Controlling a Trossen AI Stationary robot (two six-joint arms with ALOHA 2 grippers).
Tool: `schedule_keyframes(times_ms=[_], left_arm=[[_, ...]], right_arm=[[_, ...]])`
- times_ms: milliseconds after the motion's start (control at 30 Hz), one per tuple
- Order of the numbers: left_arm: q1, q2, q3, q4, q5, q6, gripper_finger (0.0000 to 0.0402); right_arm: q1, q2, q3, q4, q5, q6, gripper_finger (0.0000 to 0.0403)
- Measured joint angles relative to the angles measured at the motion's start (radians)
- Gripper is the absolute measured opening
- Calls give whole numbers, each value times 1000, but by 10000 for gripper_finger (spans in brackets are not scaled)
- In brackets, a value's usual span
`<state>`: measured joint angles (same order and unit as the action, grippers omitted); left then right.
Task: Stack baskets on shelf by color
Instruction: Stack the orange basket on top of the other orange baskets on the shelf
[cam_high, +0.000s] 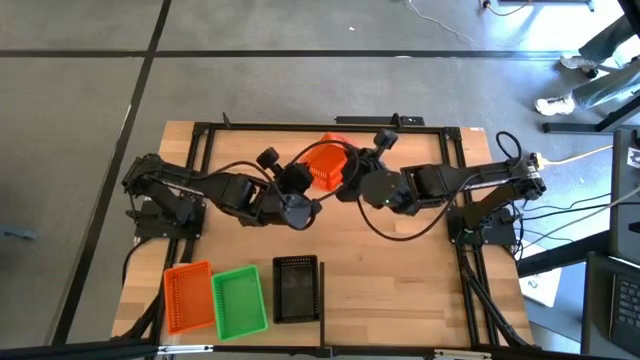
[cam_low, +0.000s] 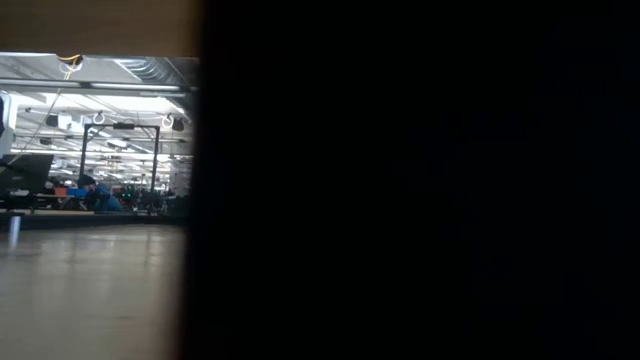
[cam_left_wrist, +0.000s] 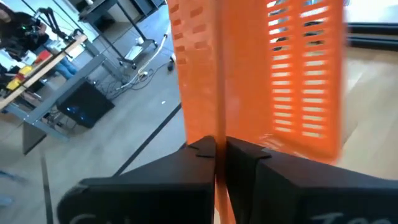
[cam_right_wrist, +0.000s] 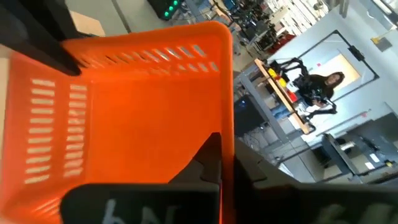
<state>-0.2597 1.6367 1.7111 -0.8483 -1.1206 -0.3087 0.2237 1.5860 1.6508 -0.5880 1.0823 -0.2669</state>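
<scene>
— While the orange basket (cam_high: 325, 165) is being held up, what is being pinched by the left gripper (cam_left_wrist: 216, 151)?
— One wall is being clamped between its closed fingers (cam_left_wrist: 186, 163).
— And by the right gripper (cam_right_wrist: 225, 163)?
— An adjoining wall is being squeezed between its fingers, at the rim.
— Where is it being kept?
— Off the table (cam_high: 400, 285), between both grippers.
</scene>
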Motion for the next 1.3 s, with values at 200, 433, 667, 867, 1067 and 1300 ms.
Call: schedule_keyframes(times_ms=[200,433,667,867,1067,1300], left_arm=[[0,0,-1,0,11,-3,2],[0,0,-1,0,17,-3,1],[-2,-20,-1,-32,27,-49,0],[-2,-51,-2,-70,24,-76,0],[2,-84,-1,-206,25,-206,0],[-22,-179,-1,-393,216,-561,0]], right_arm=[[2,-1,0,6,-24,4,35],[9,0,0,6,-34,3,85],[67,3,1,17,5,-3,105],[137,3,1,24,96,-5,106],[215,2,2,24,262,-7,106],[279,2,2,24,344,-8,106]])
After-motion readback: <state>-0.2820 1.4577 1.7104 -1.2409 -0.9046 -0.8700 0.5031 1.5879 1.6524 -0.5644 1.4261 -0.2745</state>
